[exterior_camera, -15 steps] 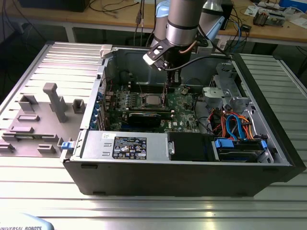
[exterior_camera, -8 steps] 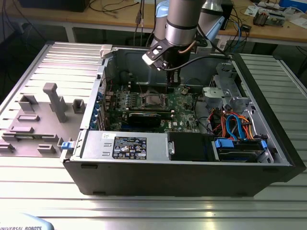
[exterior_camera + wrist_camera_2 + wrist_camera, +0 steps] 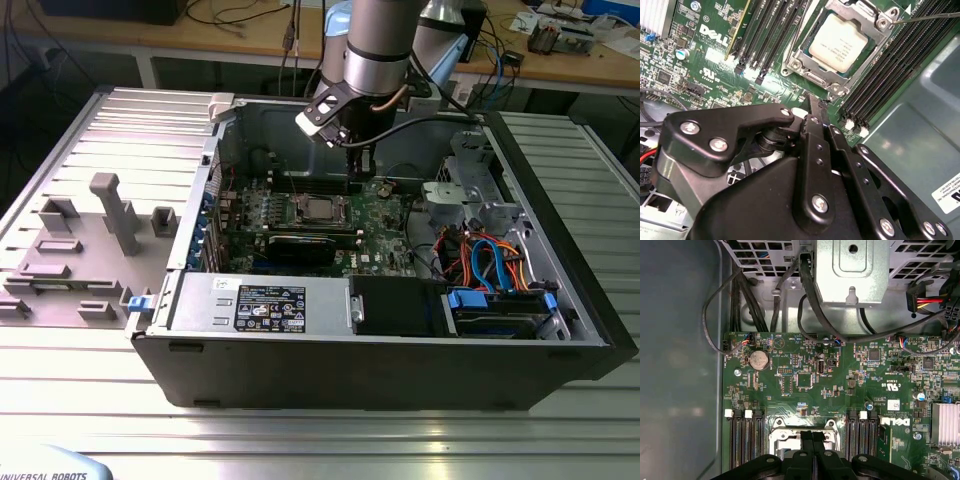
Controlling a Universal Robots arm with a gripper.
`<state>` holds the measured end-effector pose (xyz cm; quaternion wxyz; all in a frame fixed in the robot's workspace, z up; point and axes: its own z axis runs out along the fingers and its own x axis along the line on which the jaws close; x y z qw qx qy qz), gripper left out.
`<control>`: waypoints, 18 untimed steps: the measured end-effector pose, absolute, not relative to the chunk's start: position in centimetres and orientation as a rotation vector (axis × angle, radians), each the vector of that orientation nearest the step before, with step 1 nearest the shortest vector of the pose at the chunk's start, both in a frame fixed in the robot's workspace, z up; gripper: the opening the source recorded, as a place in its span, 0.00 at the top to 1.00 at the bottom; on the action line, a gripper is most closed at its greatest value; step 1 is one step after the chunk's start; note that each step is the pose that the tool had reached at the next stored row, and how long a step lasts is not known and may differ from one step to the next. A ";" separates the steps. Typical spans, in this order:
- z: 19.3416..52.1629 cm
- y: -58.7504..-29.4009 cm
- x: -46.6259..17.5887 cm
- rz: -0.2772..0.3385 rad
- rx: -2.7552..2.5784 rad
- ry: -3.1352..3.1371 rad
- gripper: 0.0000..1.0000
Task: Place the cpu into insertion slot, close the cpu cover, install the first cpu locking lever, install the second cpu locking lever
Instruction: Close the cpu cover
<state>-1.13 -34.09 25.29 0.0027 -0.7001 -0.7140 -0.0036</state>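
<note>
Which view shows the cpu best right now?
Second wrist view: the cpu lies unobstructed, framed by the cpu cover. The exterior view shows the cpu small, mid-board. In the first wrist view the gripper blocks most of the insertion slot.

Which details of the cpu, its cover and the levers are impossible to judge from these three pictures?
1. First wrist view: the end effector covers the middle of the insertion slot, so what lies in it is hidden.
2. Second wrist view: the picture's edge cuts off the cpu cover and a thin lever; latching is unclear.
3. Exterior view: the cpu is too small to judge the levers.
</note>
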 end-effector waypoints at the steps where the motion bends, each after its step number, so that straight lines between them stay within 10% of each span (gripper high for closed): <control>1: 25.3 -34.1 -1.1 -0.011 -2.196 -2.239 0.89; 18: 24.3 -34.1 -3.2 -0.011 -2.193 -2.242 0.89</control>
